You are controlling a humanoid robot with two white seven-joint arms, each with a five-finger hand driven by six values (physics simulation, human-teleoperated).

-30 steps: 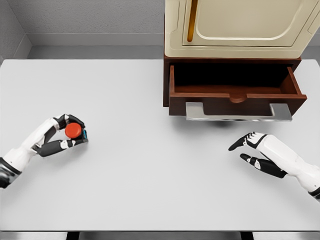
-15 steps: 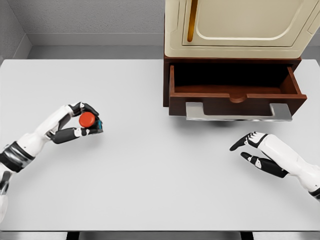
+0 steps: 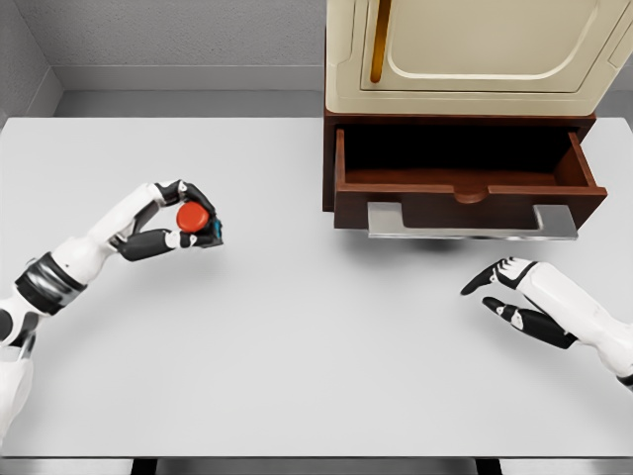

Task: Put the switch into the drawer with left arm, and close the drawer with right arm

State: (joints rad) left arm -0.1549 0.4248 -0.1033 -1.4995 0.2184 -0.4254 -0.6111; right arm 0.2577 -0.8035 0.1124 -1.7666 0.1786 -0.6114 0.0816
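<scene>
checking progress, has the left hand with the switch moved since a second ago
Yes. The left hand, shut on the red switch, has moved right and slightly up the picture, closing the gap to the open drawer, which has stayed put.

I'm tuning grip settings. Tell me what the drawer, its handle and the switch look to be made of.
Drawer: looks like dark reddish-brown wood, smooth with a slight sheen.
Handle: flat silver-grey bar, probably brushed metal.
Switch: glossy red round cap on a dark body with a blue edge, likely plastic. It is a render, so these are guesses.
</scene>
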